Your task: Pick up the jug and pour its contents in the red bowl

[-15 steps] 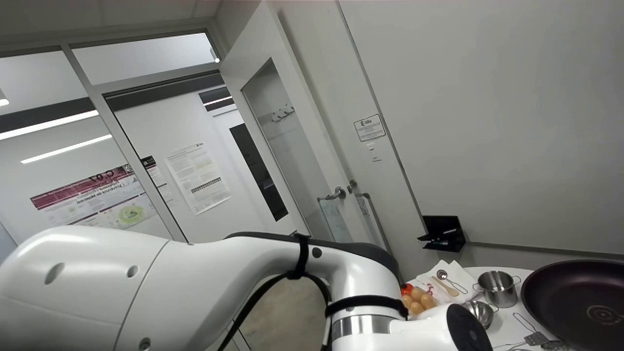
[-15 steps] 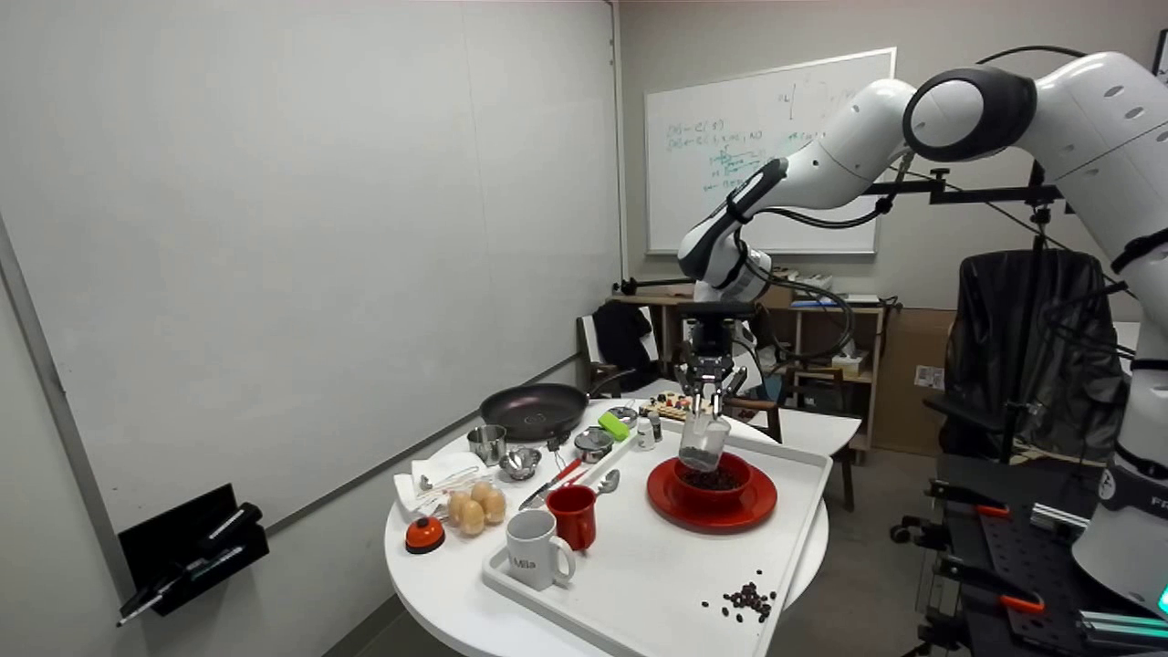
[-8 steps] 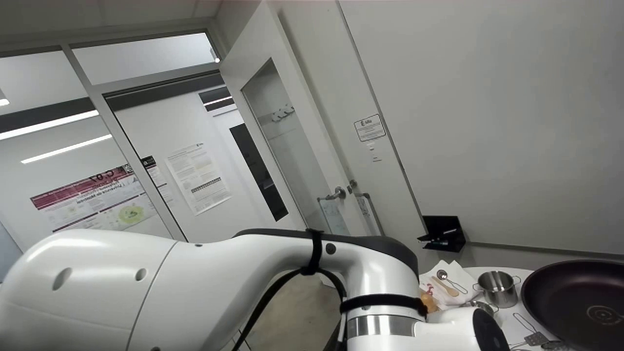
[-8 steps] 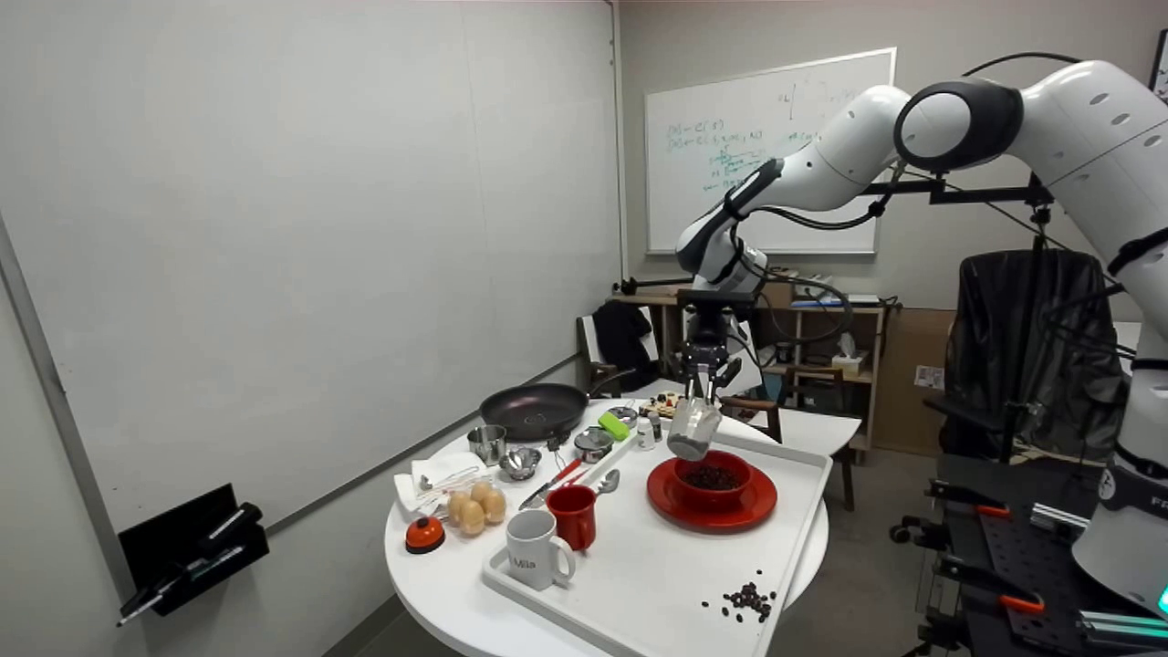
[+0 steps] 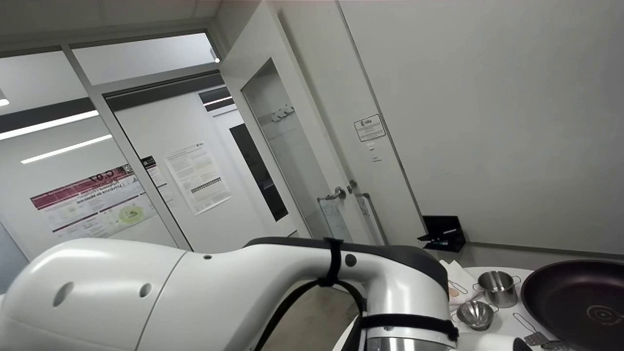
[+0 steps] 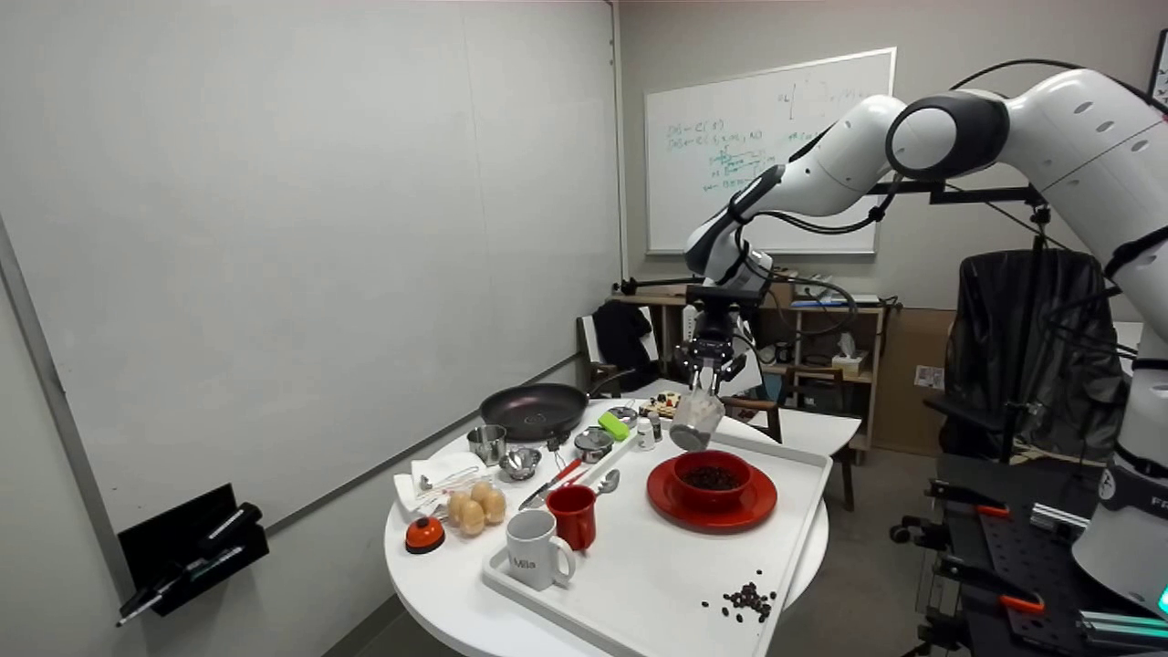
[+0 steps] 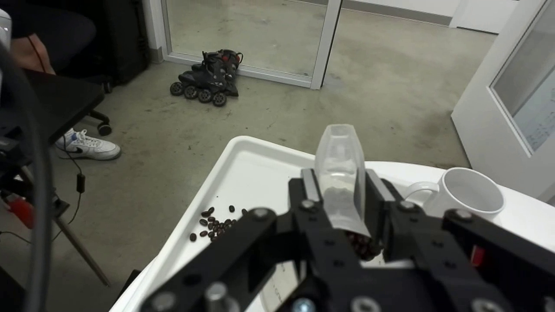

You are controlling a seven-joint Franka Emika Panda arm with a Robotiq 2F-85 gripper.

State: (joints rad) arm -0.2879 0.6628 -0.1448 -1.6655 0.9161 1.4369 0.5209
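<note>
The robot's gripper (image 7: pixel 342 184) is clamped on the clear jug (image 6: pixel 697 422) in the middle of the wrist view. In an exterior view, the jug hangs in the air a bit right of the middle of the frame. It is tilted, with its low end toward the lower left. I cannot tell what is inside it. The red bowl (image 6: pixel 714 500) is right of the middle there, just below the jug and a little to its right, and dark beans (image 6: pixel 712 478) lie in it. The bowl sits on a red plate (image 6: pixel 763 497), and the plate sits on a big white tray (image 6: pixel 648 575). More loose beans (image 6: pixel 748 599) lie on the tray, near the bottom of the frame. A white mug (image 6: pixel 531 550) stands low in the frame, with a red mug (image 6: pixel 572 517) just beside it. Some eggs (image 6: pixel 475 507) are in a bunch, left of the red mug. A big dark pan (image 5: pixel 570 297) shows in both exterior views, with a steel pot (image 5: pixel 498 291) just left of it
</note>
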